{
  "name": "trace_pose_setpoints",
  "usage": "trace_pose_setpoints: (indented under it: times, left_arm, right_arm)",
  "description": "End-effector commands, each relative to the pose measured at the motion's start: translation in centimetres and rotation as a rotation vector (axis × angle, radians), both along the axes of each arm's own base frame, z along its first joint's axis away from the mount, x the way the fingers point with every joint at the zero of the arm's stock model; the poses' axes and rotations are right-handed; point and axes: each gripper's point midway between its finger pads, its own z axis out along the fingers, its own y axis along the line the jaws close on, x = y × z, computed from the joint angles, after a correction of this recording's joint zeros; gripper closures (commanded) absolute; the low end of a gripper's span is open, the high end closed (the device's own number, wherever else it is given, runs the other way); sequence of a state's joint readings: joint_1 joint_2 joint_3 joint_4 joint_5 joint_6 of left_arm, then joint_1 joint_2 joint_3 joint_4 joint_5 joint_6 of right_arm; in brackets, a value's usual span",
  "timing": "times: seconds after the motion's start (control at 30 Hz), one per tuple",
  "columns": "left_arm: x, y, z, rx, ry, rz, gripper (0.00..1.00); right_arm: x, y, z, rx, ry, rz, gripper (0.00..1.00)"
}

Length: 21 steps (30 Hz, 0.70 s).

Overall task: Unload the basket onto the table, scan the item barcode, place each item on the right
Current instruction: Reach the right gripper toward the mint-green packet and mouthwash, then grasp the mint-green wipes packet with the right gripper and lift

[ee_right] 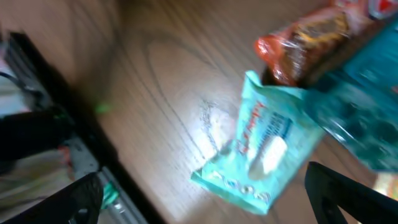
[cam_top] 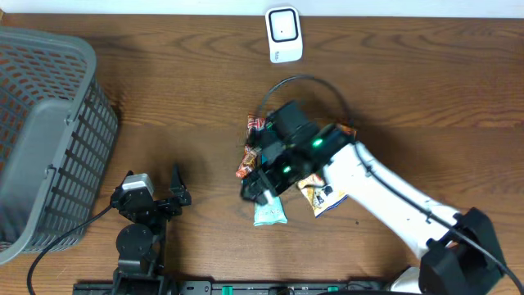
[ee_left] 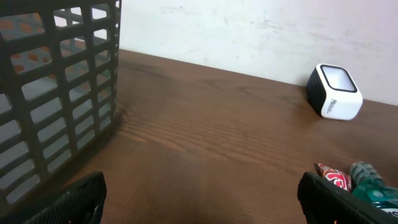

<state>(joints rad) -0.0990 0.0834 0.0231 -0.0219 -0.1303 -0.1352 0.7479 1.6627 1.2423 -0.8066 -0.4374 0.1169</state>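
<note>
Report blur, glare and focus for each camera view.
Right wrist: motion-blurred throughout, the teal packet smeared, with a white glare patch on the table beside it. Left wrist: evenly lit, the scanner sharp, the camera's own fingertips dark and soft at the bottom corners. Overhead: sharp except for the motion-blurred right arm and gripper, and evenly lit, no glare on the wood.

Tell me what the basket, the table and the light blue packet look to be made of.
The basket: grey moulded plastic, matt, judging by its stiff even grid walls. The table: wood or a wood-look laminate, brown, with visible grain and a slight sheen. The light blue packet: thin plastic film, glossy, crinkled and with a crimped edge.
</note>
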Motion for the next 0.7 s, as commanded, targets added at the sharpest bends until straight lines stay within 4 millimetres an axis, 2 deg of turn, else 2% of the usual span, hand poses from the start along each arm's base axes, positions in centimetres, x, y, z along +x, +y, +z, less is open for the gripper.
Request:
trace_pose_setpoints:
  times: [0.0, 0.13, 0.23, 0.3, 0.37, 0.43, 0.5, 0.53, 0.57, 0.67]
  left_arm:
    - [-0.2, 0.5, -1.8, 0.001, 0.056, 0.025, 0.02]
    - [-0.2, 0.5, -1.8, 0.001, 0.056, 0.025, 0.02]
    - [-0.2, 0.5, -1.8, 0.001, 0.056, 0.025, 0.02]
    - [-0.2, 0.5, -1.8, 0.001, 0.056, 0.025, 0.02]
    - [-0.2, 0.5, -1.8, 0.001, 0.056, 0.025, 0.02]
    - [-0.2, 0.5, -1.8, 0.001, 0.056, 0.026, 0.02]
    - [-0.2, 0.5, -1.8, 0.001, 0.056, 0.025, 0.02]
    - [-0.2, 0.5, -1.8, 0.001, 0.056, 0.025, 0.02]
    - [-0.2, 0.5, -1.8, 0.001, 0.056, 0.026, 0.02]
    - [-0.2, 0.5, -1.8, 0.001, 0.056, 0.026, 0.02]
  right_arm:
    - [0.4, -0.3, -2.7, -0.173, -0.122, -0.013, 0.01]
    - [0.0, -1.0, -5.6, -0.356, -0.167, -0.101, 0.07]
    - [0.5, -1.6, -7.7, -0.457, -0.207, -0.173, 0.08]
    - [0.4, -1.4, -9.1, -0.480, -0.201, -0.176, 0.18]
    - [0.2, -1.4, -10.6, -0.499, -0.173, -0.166, 0.35]
    - [-0.2, -1.8, -12.0, -0.540, -0.147, -0.155, 0.59]
    - [-0.4, -2.3, -12.2, -0.570, -0.126, -0.162, 0.91]
    - [-0.4, -2.4, -12.0, -0.579, -0.119, -0.176, 0.97]
    - [-0.4, -2.4, -11.7, -0.581, -0.115, -0.186, 0.99]
    - [-1.0, -1.3, -10.1, -0.532, -0.063, -0.171, 0.99]
